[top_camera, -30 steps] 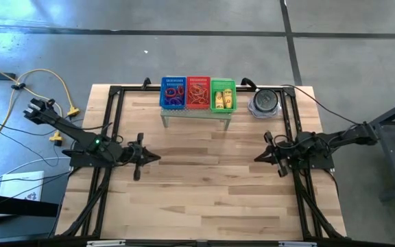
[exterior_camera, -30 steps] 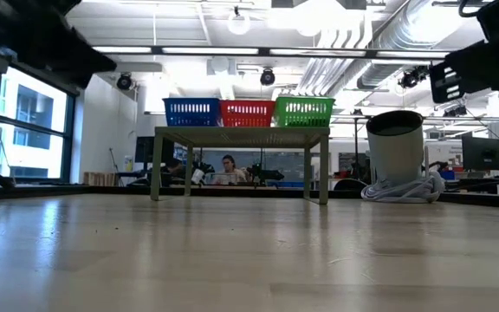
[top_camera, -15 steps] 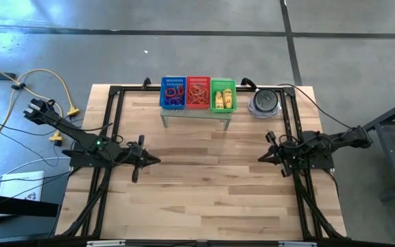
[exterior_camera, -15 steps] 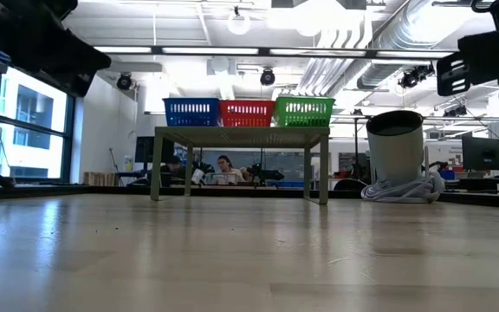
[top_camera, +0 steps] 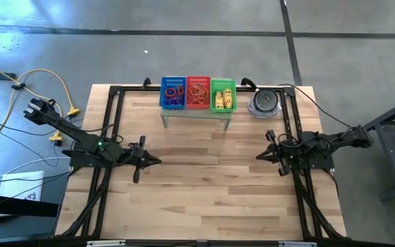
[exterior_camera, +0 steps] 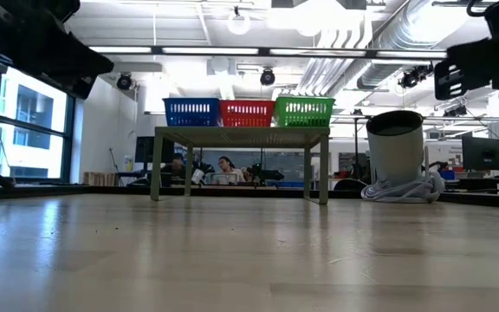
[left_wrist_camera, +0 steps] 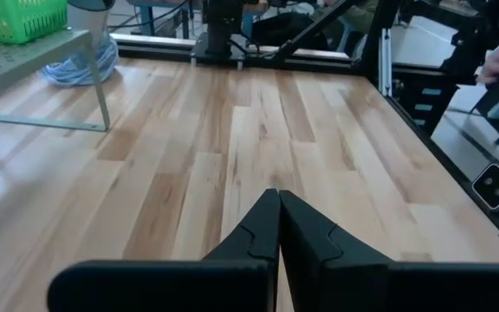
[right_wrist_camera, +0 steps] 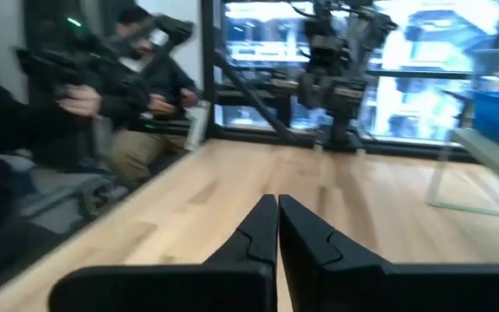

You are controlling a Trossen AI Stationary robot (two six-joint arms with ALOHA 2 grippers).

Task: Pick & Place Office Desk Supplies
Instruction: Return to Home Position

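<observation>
- Office desk supplies (top_camera: 198, 95) in the high view sit in three baskets side by side on the pale green stand (top_camera: 196, 114), at the far edge of the table (top_camera: 204, 199). Coloured loops (top_camera: 174, 95) fill the blue basket (top_camera: 162, 92) on the left and the red basket (top_camera: 198, 78) in the middle, and yellow blocks (top_camera: 221, 99) lie in the green basket (top_camera: 234, 96) on the right. A round grey container (top_camera: 265, 101) stands just right of the stand. The left gripper (top_camera: 155, 160) hangs over the table's left side and the right gripper (top_camera: 259, 156) over its right side. They point at each other and are well apart from the stand.
- Low view: the three baskets line the top of the stand across the far side. Their mesh walls hide what is inside. The grey container stands to the right.
- Left wrist view: the left gripper's fingers (left_wrist_camera: 301, 234) are pressed together with nothing between them, above bare wood. The green basket shows on the stand's corner.
- Right wrist view: the right gripper's fingers (right_wrist_camera: 254, 234) are likewise pressed together and empty. Seated people (right_wrist_camera: 145, 69) show beyond the table's edge.
</observation>
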